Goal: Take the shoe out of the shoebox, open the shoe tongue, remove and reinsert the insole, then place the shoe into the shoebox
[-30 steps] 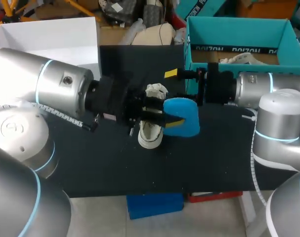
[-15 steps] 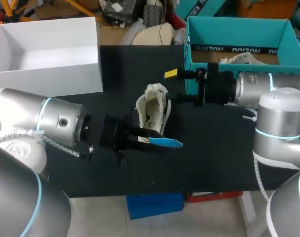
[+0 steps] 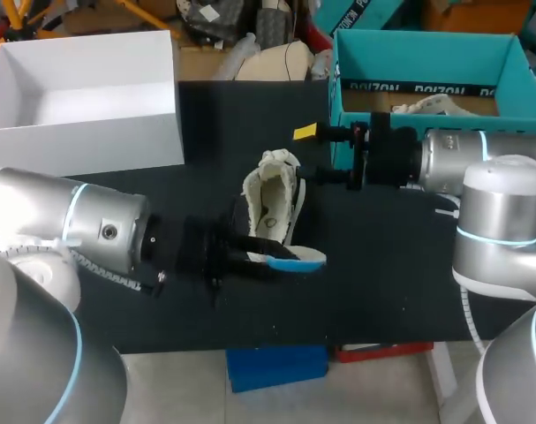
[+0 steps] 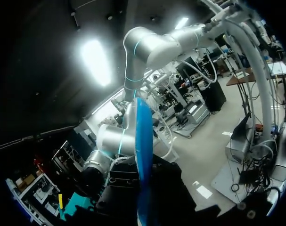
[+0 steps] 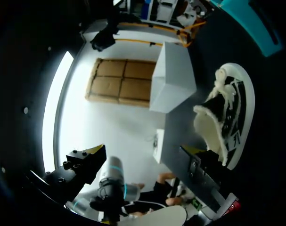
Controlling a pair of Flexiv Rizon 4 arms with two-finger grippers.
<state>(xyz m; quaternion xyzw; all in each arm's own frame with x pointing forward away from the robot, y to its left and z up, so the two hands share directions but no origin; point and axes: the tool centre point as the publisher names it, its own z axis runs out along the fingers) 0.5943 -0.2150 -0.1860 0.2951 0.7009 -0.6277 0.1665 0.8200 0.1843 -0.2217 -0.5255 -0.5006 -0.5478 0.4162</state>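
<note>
A white sneaker (image 3: 272,205) lies on the black table (image 3: 391,274) near its middle, with its opening facing up. In front of it, my left gripper (image 3: 250,257) is shut on a blue insole (image 3: 296,262), held well above the table. In the left wrist view the insole (image 4: 143,160) shows edge-on, standing out from the gripper. My right gripper (image 3: 326,155) is open to the right of the shoe and touches nothing. Its wrist view shows the sneaker (image 5: 227,110) beyond one finger. The teal shoebox (image 3: 424,46) stands at the back right.
A white open box (image 3: 91,132) stands at the back left. The teal shoebox holds another white shoe (image 3: 426,106). A small yellow tag (image 3: 305,131) is on the tip of my right gripper's far finger. My right arm stretches along the front of the shoebox.
My left arm has drawn back toward the table's front and lowered the insole, which has turned from broad face to edge-on. The sneaker is now uncovered. My right arm has not moved.
</note>
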